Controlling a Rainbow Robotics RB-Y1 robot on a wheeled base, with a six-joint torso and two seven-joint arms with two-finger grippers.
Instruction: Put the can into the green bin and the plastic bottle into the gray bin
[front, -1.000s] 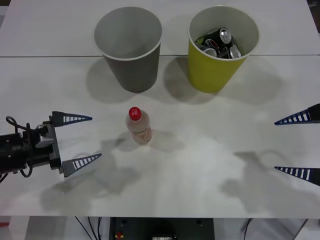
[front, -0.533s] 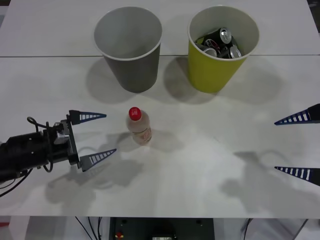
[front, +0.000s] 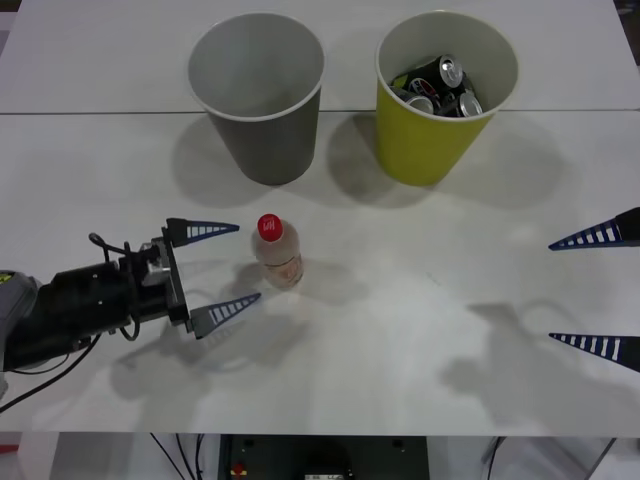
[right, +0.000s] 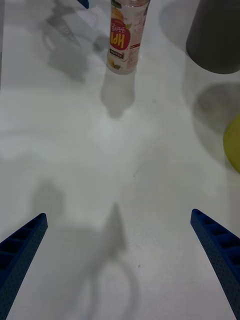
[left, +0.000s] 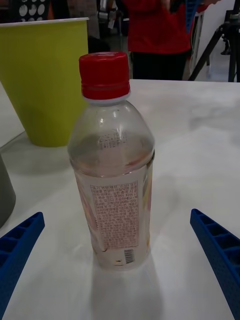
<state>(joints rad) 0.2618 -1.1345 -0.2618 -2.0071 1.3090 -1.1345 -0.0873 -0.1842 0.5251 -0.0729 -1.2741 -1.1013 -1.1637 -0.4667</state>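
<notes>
1. One plastic bottle stands upright mid-table, in front of the gray bin.
2. The green bin holds several cans.
3. The left gripper, jaws spread, sits just beside the bottle.
4. The right gripper, jaws spread, is well apart.

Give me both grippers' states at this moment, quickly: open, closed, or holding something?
Left gripper: open, holding nothing, jaws just short of the plastic bottle.
Right gripper: open, holding nothing, at the table's right edge.

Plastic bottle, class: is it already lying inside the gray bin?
No, the plastic bottle stands upright on the table, in front of the gray bin.
</notes>
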